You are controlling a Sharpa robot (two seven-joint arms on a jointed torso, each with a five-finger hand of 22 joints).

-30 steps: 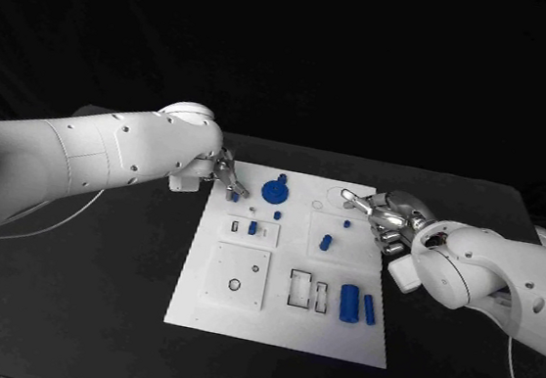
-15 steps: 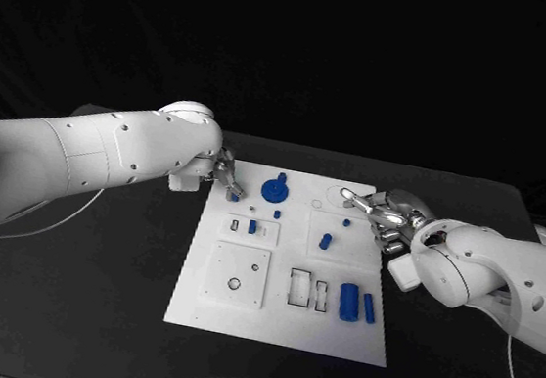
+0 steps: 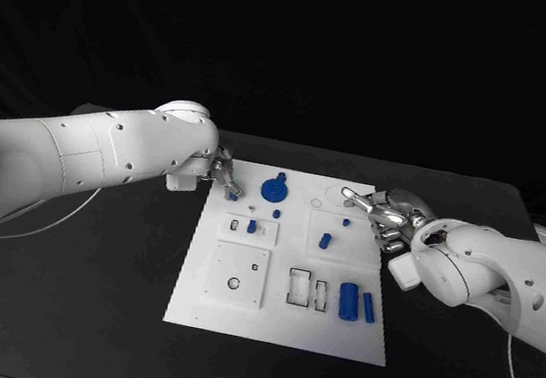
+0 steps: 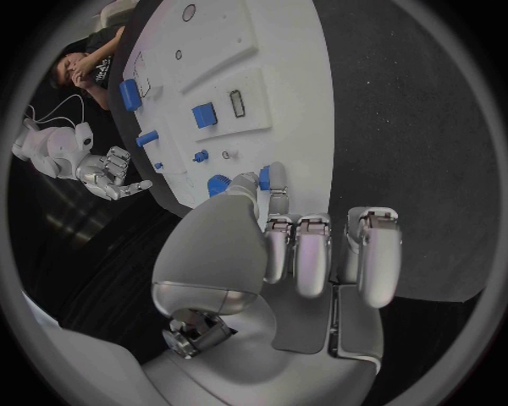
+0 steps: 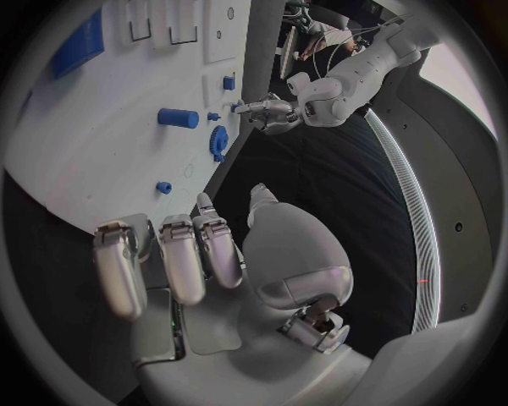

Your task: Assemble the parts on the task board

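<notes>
The white task board (image 3: 276, 321) lies in the middle of the black table. My left hand (image 3: 223, 176) is at its far left corner, thumb and a finger pinching a small blue part (image 3: 232, 196) that stands at the board's edge; the same part (image 4: 265, 176) shows between my fingertips (image 4: 278, 201). A blue gear (image 3: 275, 190) sits just right of it. My right hand (image 3: 384, 215) hovers at the board's far right edge, fingers apart and holding nothing; it (image 5: 201, 254) is beside the board (image 5: 96, 144).
Other blue parts on the board: a block in a slot (image 3: 252, 227), a short cylinder (image 3: 325, 242), a small peg (image 3: 346, 225), and two longer pieces (image 3: 350, 301) (image 3: 368, 307) near the right. A raised white panel (image 3: 238, 276) is at the near left.
My left hand has shifted very slightly at the board's far left corner, still on the small blue part. The right hand has not moved.
</notes>
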